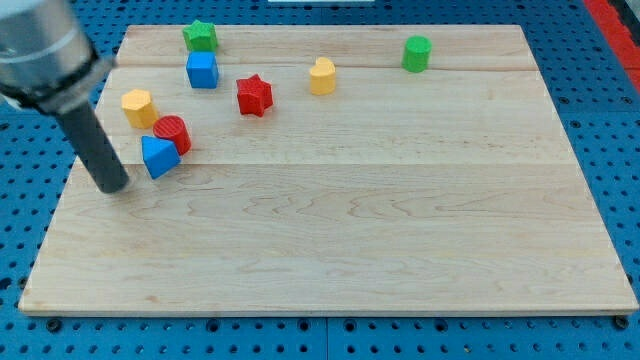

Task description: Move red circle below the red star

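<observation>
My tip (pixel 113 186), a bare rod with no pincer to set, rests just left of the blue triangle (pixel 159 157), which touches the red circle (pixel 173 133), itself left of and nearer than the red star (pixel 254 96).

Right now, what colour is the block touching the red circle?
Blue: the blue triangle, against the red circle in the camera view.

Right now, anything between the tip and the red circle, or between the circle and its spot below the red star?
Yes: the blue triangle sits between my tip and the red circle, touching it. From the circle to below the red star, nothing visible blocks.
</observation>
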